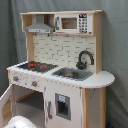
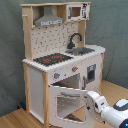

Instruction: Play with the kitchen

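The kitchen is a tall white and light-wood toy with a black-and-red hob, a grey sink, a black faucet, a grey hood and a white brick-tile-patterned back. In the second exterior view its windowed oven door hangs open towards the front. My gripper is at that door's right top corner, with the white arm coming in from the lower right. Whether it touches the door I cannot make out.
A small microwave sits in the top shelf beside the hood. A narrow cupboard door stands shut under the sink. The kitchen stands on a wooden floor before a grey curtain. A white part of the arm shows at the first exterior view's bottom left.
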{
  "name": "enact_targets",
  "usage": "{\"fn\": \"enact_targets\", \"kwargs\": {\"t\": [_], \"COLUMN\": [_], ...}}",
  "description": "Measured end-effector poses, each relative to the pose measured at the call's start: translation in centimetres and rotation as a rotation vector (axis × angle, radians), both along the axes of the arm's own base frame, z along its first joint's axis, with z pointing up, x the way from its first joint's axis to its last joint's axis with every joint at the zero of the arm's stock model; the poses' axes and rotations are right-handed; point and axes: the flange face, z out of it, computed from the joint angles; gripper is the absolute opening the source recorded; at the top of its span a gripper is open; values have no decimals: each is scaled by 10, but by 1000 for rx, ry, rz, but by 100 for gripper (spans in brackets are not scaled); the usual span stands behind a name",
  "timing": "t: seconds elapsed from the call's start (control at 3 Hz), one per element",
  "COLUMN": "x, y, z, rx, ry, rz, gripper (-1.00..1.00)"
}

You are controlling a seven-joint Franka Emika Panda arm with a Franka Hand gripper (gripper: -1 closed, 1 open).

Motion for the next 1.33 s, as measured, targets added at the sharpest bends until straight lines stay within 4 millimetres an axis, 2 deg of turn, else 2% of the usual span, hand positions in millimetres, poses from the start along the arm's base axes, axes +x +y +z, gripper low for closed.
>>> {"fn": "enact_targets", "kwargs": {"t": [0.33, 0.67, 1.33], "x": [25, 59, 114], "y": [-40, -67, -79], "z": [2, 5, 1], "rx": [-4, -10, -21], "ry": [-20, -18, 17], "rz": [-81, -117, -107], "gripper": [100, 100, 100]}}
